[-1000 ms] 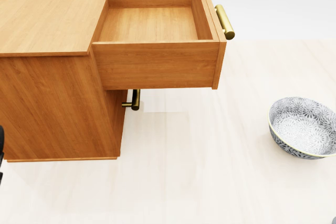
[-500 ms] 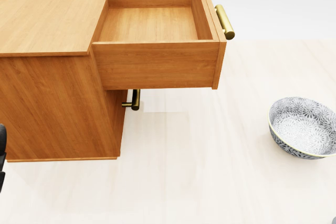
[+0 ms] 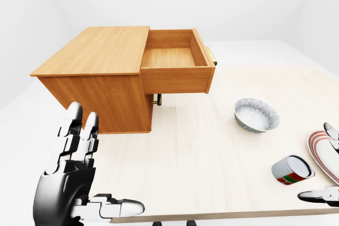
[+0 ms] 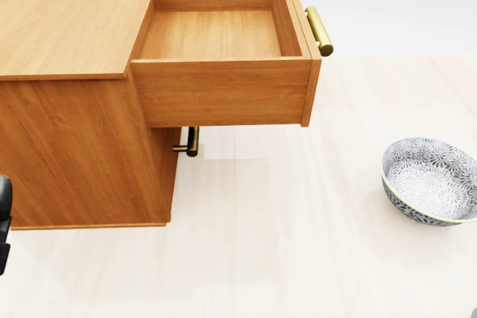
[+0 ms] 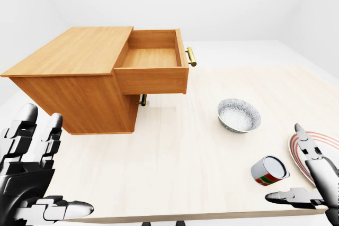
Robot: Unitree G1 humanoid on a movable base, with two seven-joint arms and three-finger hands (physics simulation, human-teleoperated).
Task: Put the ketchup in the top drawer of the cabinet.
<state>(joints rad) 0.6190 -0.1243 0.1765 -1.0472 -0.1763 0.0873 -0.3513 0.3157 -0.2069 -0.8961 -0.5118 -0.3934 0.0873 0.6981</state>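
Nothing on the pale tabletop (image 4: 298, 243) has moved; only the black left hand (image 3: 71, 175) edges slightly higher at the head view's left margin. Step in hand: reach. Both hands are released and empty; the right hand (image 5: 312, 181) sits just beside the red-and-white ketchup container (image 5: 269, 170), which apparently lies on its side, long axis level, end facing up-right. Next: grasp it, then carry it up-left to the open wooden top drawer (image 5: 151, 56).

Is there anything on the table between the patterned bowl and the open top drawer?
No. In the right-eye view only bare table lies between the bowl and the drawer.
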